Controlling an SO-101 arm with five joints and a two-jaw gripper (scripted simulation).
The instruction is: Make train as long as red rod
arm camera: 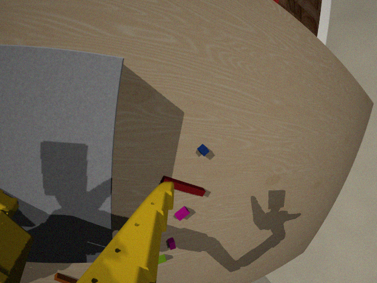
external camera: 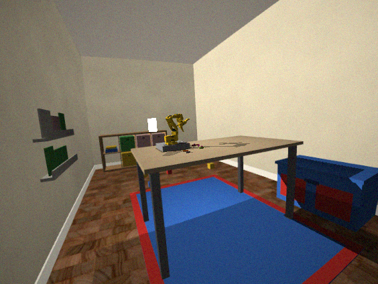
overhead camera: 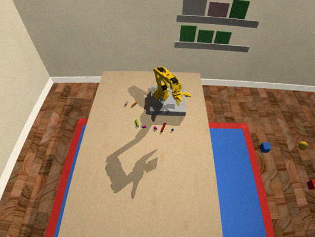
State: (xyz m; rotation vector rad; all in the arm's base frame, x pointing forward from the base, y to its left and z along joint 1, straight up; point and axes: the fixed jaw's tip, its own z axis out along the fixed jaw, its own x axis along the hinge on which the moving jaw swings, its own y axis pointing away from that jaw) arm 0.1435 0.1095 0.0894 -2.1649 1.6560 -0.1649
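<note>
The red rod (overhead camera: 163, 127) lies flat in front of the grey base block; it also shows in the wrist view (arm camera: 184, 186). A blue rod (overhead camera: 172, 129) lies to its right. Two magenta rods (overhead camera: 155, 128) (overhead camera: 144, 126) and a lime rod (overhead camera: 137, 122) lie to its left. The wrist view shows the blue rod (arm camera: 203, 149), both magenta rods (arm camera: 182, 213) (arm camera: 171, 242) and the lime rod's end (arm camera: 161, 259). A grey rod (overhead camera: 126, 103) and an orange rod (overhead camera: 134, 104) lie further back left. My gripper (overhead camera: 182, 96) is open and empty, raised above the base block, well above the rods.
The grey base block (overhead camera: 167, 104) holds the arm at the table's back middle. In the wrist view one yellow jaw (arm camera: 137, 237) covers part of the red rod's end. The table edge (arm camera: 350, 170) curves at the right of that view.
</note>
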